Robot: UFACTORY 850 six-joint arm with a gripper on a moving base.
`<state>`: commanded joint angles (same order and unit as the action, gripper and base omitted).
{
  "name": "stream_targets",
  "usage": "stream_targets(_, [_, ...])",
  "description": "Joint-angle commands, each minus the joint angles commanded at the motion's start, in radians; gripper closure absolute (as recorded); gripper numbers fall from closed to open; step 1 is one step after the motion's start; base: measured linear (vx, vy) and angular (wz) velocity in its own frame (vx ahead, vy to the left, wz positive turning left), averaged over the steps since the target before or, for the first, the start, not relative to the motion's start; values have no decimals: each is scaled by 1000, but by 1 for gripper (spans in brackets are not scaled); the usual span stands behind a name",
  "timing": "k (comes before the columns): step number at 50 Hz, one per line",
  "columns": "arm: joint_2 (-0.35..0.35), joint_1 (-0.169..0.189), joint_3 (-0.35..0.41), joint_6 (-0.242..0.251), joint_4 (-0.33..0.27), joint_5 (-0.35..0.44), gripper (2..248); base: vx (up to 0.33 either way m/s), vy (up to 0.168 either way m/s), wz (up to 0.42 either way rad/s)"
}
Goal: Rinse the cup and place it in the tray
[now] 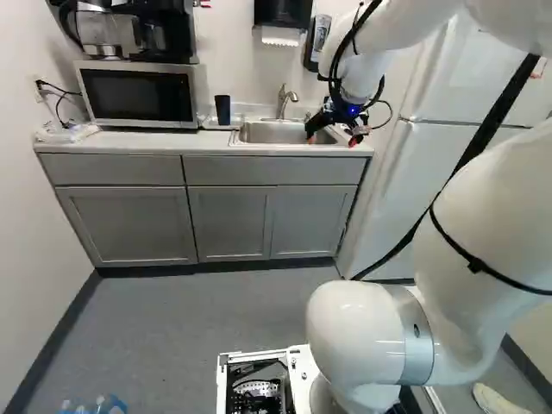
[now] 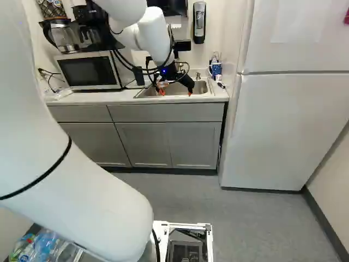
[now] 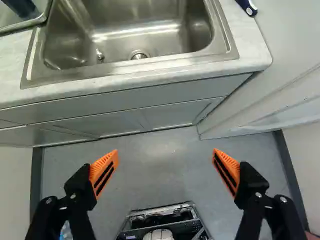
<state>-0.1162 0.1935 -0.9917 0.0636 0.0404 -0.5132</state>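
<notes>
Reaching out near the sink point(image 1: 280, 132), I hold my gripper point(image 2: 175, 91) with its orange-padded fingers spread wide. The dark cup point(image 1: 222, 109) stands upright, its long axis vertical, on the shiny tray point(image 3: 24, 23) between the sink and the microwave point(image 1: 138, 95); I can't tell which end is its mouth. Both rest on a pale countertop point(image 1: 164, 142) above grey cabinets point(image 1: 129, 224). A white fridge point(image 2: 289, 131) rises beside the counter, and grey floor point(image 1: 198, 310) spreads below.
</notes>
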Motion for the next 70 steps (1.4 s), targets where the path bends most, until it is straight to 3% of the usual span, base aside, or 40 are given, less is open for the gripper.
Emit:
stream_targets(38, [-1,-1,6,0,0,9,3,0,0,0])
stream_targets(70, [-13,-16,73,-5,-3,112,3,0,0,0])
